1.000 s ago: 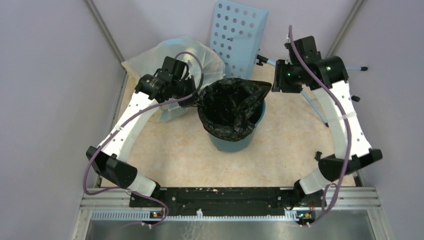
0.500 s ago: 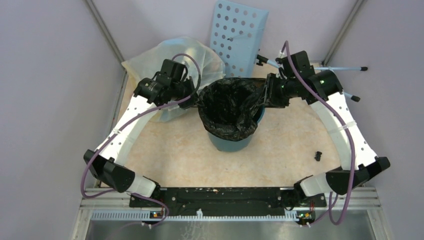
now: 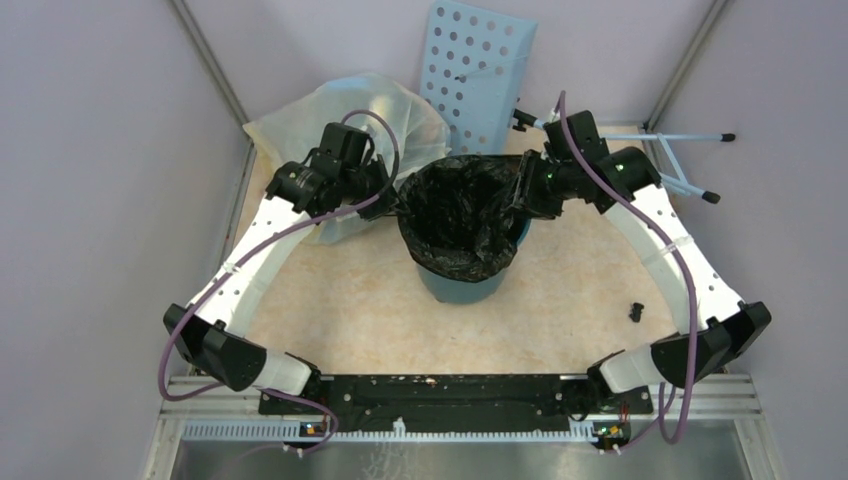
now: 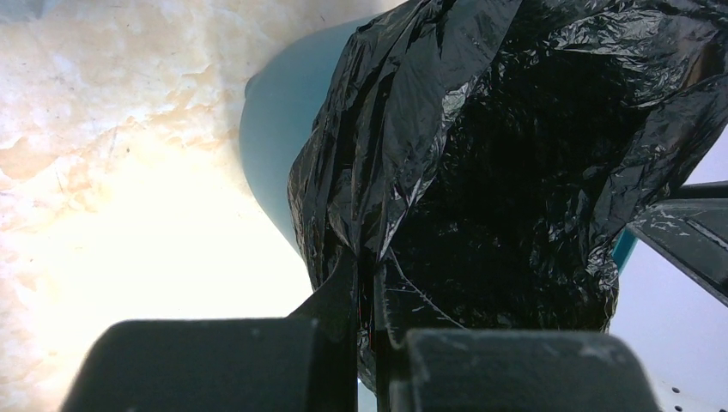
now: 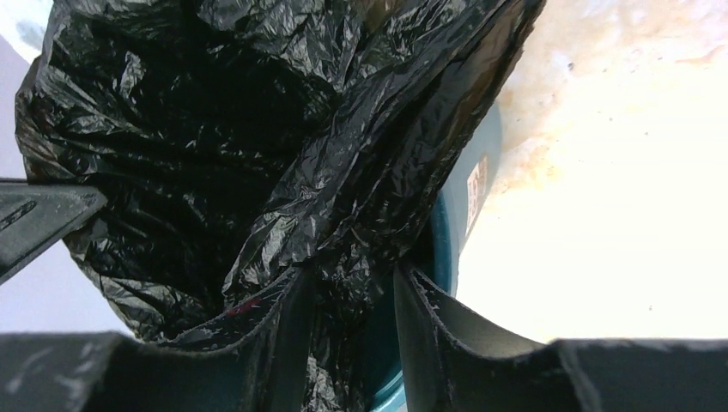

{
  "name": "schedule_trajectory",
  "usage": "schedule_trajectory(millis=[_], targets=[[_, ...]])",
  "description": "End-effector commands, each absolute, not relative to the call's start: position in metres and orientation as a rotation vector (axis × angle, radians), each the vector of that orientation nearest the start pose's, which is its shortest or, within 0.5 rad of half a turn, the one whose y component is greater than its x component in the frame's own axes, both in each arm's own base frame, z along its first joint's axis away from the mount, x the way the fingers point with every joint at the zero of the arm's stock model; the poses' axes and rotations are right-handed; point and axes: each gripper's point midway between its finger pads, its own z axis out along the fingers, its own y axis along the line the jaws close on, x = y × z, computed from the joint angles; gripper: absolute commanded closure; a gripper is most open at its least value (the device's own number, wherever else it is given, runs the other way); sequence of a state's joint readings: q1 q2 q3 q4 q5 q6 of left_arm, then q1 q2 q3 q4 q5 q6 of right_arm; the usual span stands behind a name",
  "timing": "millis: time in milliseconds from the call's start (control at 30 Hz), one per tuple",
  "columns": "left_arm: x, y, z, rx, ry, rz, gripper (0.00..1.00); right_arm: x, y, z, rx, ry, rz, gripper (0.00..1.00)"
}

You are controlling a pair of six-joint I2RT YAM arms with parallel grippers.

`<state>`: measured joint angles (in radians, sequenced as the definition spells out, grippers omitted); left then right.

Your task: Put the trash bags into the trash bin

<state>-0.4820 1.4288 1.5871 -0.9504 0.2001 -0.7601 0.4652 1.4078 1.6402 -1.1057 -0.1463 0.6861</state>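
Looking down from the top view, the trash bin stands upright near the middle of the surface. The trash bag sits in it as a liner, its crinkled mouth open and spread over the rim, with part of it hanging down the near outside wall. The left gripper meets the bag's left edge and the right gripper meets its right edge. Behind the left arm lies a bulging translucent bag, and a pale blue perforated panel leans against the back wall. A small black object lies on the surface, well apart from the bin.

From the left wrist, the fingers are pressed together on a pinch of the black plastic, just beside the bin's teal wall. The bag's hollow is dark, and what it holds cannot be told.

From the right wrist, the fingers stand partly apart, with a fold of the bag and the bin's rim between them. Whether they press on either I cannot tell. A pale label shows on the bin's outer wall.
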Motion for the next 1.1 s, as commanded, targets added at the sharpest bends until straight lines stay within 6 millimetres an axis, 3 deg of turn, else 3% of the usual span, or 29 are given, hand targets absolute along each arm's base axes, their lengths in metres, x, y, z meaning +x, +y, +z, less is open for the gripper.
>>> schedule_trajectory(millis=[0, 267, 367, 467, 567, 767, 900, 1067], targets=[[0.285, -0.228, 0.284, -0.255, 2.486, -0.843, 1.00, 0.283, 0.181, 0.295, 0.220, 2.509, 0.475, 0.59], [0.287, -0.222, 0.289, -0.282, 2.443, -0.817, 1.00, 0.285, 0.185, 0.291, 0.159, 2.486, 0.374, 0.59], [0.286, -0.222, 0.287, -0.289, 2.445, -0.825, 1.00, 0.288, 0.188, 0.285, 0.178, 2.470, 0.398, 0.64], [0.285, -0.222, 0.287, -0.293, 2.444, -0.828, 1.00, 0.290, 0.194, 0.288, 0.205, 2.439, 0.458, 0.84], [0.287, -0.219, 0.288, -0.293, 2.441, -0.807, 1.00, 0.292, 0.191, 0.306, 0.227, 2.380, 0.471, 1.00], [0.287, -0.213, 0.289, -0.295, 2.438, -0.760, 1.00, 0.287, 0.160, 0.330, 0.287, 2.359, 0.484, 1.00], [0.288, -0.206, 0.289, -0.311, 2.429, -0.716, 1.00, 0.277, 0.140, 0.319, 0.312, 2.460, 0.496, 1.00], [0.288, -0.202, 0.290, -0.312, 2.418, -0.695, 1.00, 0.260, 0.135, 0.292, 0.264, 2.584, 0.496, 1.00]])
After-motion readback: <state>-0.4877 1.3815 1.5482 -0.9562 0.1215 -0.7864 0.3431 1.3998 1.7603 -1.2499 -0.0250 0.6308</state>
